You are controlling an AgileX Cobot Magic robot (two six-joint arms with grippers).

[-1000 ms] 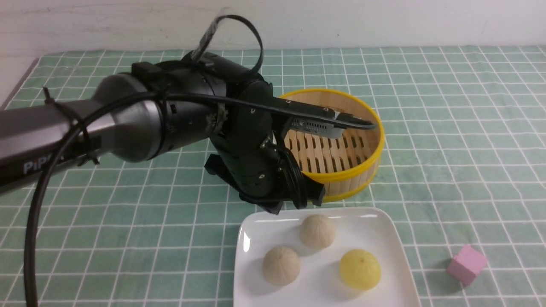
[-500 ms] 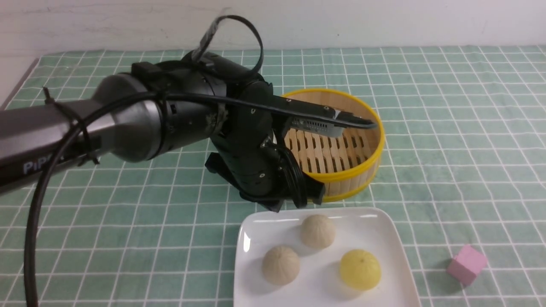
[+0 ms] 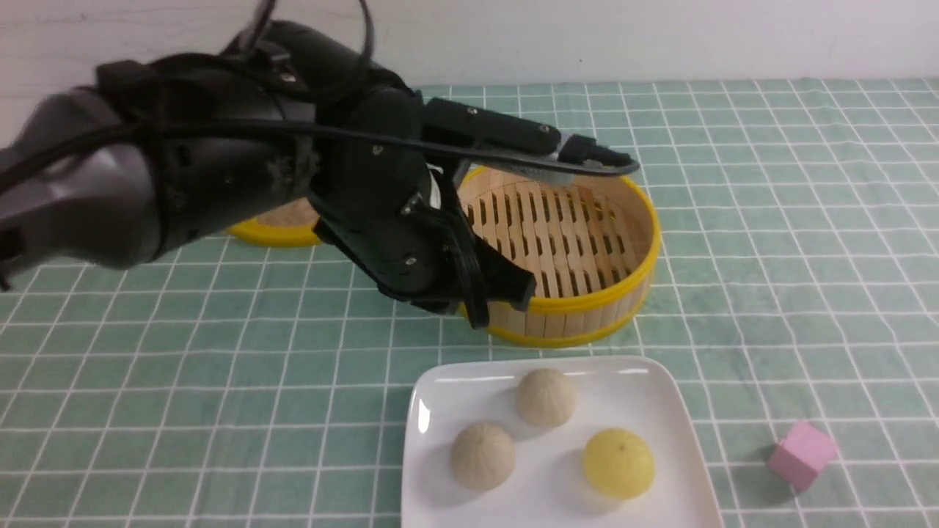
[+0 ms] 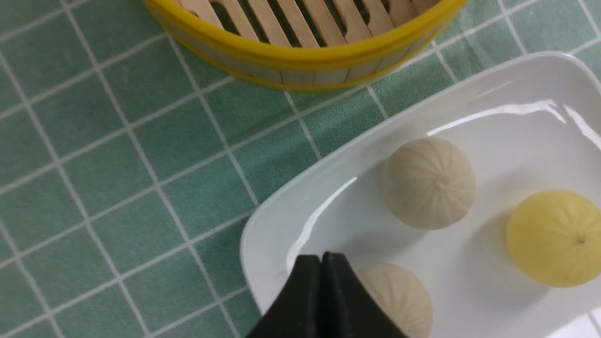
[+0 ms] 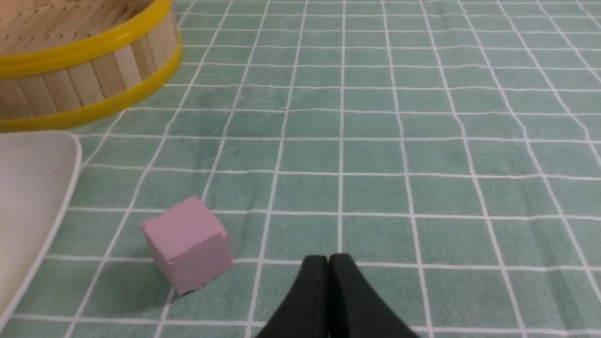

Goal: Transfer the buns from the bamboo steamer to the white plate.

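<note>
While hidden in front, right fingers (image 5: pixel 328 263) show pressed together.

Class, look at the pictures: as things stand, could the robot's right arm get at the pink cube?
Probably yes. In the right wrist view the right gripper, jaws shut, faces the pink cube over bare tablecloth, nothing between. The white plate lies beside it. The jaws would have to open first.

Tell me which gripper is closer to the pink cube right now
Right. The right gripper, shut and empty, hangs beside the pink cube over the green cloth. The left gripper, also shut, is above the white plate's corner by a beige bun, with no cube in its view.
</note>
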